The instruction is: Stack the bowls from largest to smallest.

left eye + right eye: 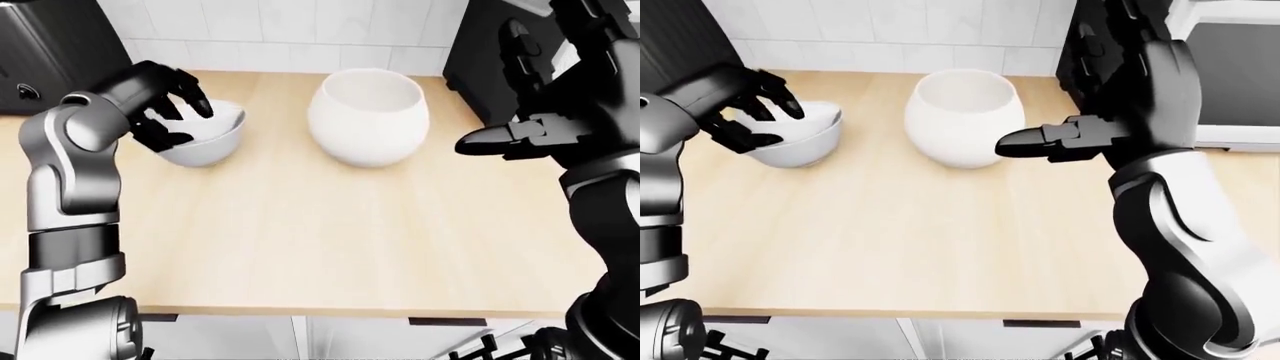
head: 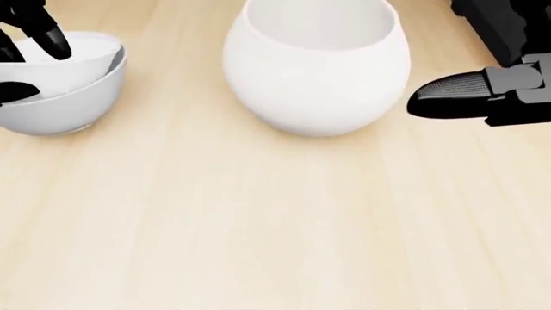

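White wall tiles are running behind a pale wooden countertop [image 1: 300, 225] in the left-eye view, with a dark appliance standing at each upper corner. On the view's left, the left hand [image 1: 165, 105] is hanging over a small white bowl [image 1: 222, 120] that is sitting tilted inside a pale grey bowl [image 1: 205, 150]; its black fingers [image 1: 195, 101] are arching apart over the rim rather than clamping it. A large round white bowl [image 1: 368, 116] is standing alone at centre.

Looking down in the head view, the nested pair is lying at upper left and the big bowl at top centre, well apart across bare wood. The right hand [image 2: 482, 97] is pointing a dark fingertip at the big bowl's right flank, near but not touching.

From the right-eye view, the right hand is spreading open, gripping nothing. Judging by this, the pair is needing to travel rightward into the big bowl, and the left hand is lying nearer that pair.
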Robot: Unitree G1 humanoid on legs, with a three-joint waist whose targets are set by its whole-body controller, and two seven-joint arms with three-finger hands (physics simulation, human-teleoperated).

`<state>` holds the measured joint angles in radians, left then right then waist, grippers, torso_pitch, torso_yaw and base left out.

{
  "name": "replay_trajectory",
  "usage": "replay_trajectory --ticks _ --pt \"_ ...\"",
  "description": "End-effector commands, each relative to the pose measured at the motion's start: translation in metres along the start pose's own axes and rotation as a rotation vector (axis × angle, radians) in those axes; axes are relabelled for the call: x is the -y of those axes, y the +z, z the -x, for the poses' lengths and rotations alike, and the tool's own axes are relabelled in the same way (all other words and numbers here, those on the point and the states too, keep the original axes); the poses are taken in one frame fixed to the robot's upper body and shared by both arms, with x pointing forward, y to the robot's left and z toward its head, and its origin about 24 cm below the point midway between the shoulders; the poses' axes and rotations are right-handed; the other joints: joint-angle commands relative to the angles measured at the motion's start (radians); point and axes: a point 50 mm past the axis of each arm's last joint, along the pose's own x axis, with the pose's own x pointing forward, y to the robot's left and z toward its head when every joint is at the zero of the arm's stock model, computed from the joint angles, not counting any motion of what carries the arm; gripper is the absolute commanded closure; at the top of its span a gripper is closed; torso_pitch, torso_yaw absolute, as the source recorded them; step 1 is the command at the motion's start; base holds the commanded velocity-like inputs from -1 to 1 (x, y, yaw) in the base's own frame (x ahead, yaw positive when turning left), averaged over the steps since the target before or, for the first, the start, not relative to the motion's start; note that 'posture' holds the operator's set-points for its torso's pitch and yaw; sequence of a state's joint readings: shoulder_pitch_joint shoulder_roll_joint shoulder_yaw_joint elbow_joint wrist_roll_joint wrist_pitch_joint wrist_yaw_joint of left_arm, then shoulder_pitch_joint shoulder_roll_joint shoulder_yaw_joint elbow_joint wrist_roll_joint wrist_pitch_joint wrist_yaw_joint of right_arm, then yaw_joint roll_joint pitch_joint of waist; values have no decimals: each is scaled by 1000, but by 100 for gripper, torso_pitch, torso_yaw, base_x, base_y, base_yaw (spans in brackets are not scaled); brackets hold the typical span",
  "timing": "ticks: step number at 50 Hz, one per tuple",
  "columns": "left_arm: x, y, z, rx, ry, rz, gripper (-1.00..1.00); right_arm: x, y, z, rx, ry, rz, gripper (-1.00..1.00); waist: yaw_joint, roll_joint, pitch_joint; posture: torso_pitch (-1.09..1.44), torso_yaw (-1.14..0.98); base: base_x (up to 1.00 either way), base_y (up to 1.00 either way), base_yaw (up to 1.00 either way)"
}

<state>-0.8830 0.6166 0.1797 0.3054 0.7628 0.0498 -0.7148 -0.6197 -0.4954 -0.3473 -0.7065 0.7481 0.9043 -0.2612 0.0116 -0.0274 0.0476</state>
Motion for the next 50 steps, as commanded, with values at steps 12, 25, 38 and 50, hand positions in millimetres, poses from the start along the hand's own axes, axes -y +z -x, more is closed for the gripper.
replay_trajectory --ticks 12,25,38,50 --pt "-37 21 19 64 108 -31 1 2 17 0 75 -6 6 -100 0 3 -25 0 0 0 0 0" --pt "-36 35 46 123 106 -38 -3 3 18 1 79 -9 6 -100 0 3 -20 0 0 0 0 0" --pt "-9 32 55 121 63 -59 -35 3 19 1 78 -10 5 -100 2 4 -20 0 0 0 0 0" --pt "8 19 32 70 32 -55 -31 5 17 2 78 -14 4 -100 4 2 -24 0 0 0 0 0"
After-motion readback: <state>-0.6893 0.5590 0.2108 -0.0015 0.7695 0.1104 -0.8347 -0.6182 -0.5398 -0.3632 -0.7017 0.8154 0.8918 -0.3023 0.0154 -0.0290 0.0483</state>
